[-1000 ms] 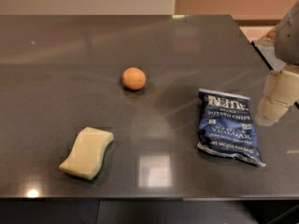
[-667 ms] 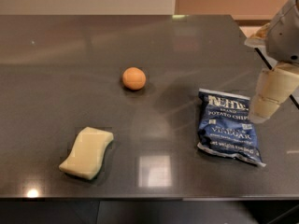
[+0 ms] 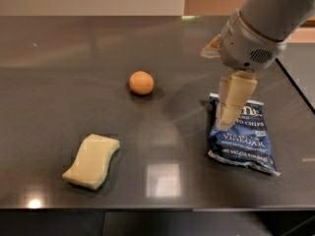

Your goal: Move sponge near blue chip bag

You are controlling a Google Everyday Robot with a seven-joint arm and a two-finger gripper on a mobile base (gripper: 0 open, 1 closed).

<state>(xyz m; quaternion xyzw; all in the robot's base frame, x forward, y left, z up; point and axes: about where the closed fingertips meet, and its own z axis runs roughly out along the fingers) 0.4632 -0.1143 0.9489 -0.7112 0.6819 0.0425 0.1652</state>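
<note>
1. Since the earlier frames, the gripper (image 3: pixel 225 122) has swung in from the right edge of the view and now hangs over the upper left corner of the blue chip bag (image 3: pixel 243 144), pointing downward.
2. Its cream-coloured end overlaps the bag's top edge in the camera view; whether it touches the bag cannot be told, but the claw is spread. It holds nothing that can be seen.
3. Above it, the grey wrist housing and the arm (image 3: pixel 263 21) reach up and out through the top right corner.
4. The blue chip bag lies flat on the dark table (image 3: pixel 64 58), near the right side, with its white lettering facing up, in the same spot as before.
5. An orange ball (image 3: pixel 141 82) sits to the left of the gripper, apart from the bag, and has not moved.
6. The sponge (image 3: pixel 92 161) lies farthest away, near the front left edge of the table, well apart from both the bag and the gripper, and also unmoved.
7. A pale square reflection (image 3: pixel 160 180) shows on the tabletop between the sponge and the bag.
</note>
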